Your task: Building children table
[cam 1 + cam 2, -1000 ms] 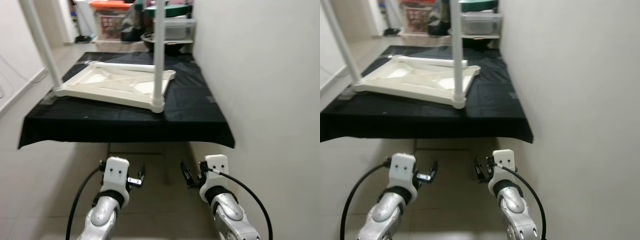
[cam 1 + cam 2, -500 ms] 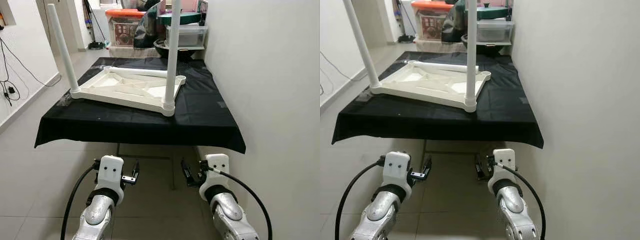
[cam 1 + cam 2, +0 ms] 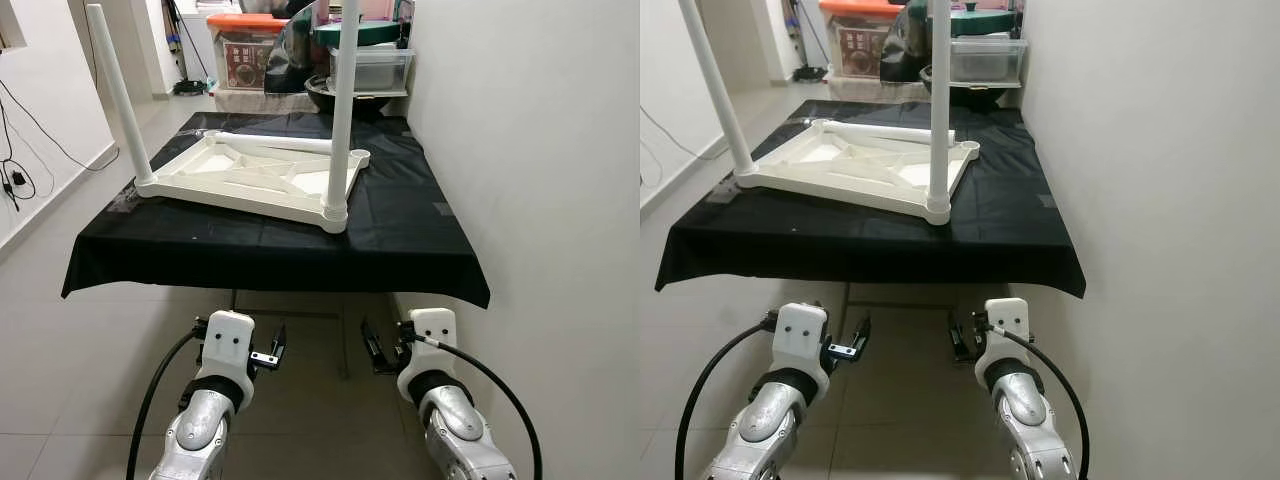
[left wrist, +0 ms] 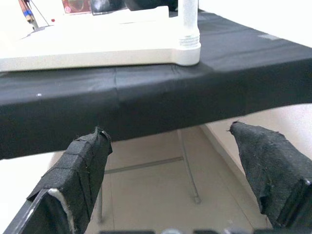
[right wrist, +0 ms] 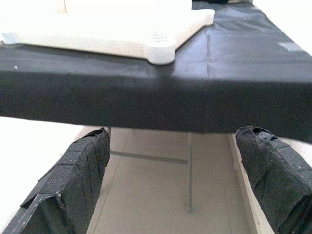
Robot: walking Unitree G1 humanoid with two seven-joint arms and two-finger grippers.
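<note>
Inverted tabletop, legs upward

- Head stereo pair looks forward and down over the black-draped table.
- Both wrist cameras sit low, near its front edge, sharing the upturned white tabletop.

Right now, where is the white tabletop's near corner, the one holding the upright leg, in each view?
Left eye: near corner around mid-picture, just above the cloth's front edge.
Right eye: same corner, slightly left of middle.
Left wrist: corner beyond the left claw, leg rising from it.
Right wrist: corner beyond the right claw.
Shared landmark: black tablecloth.
</note>
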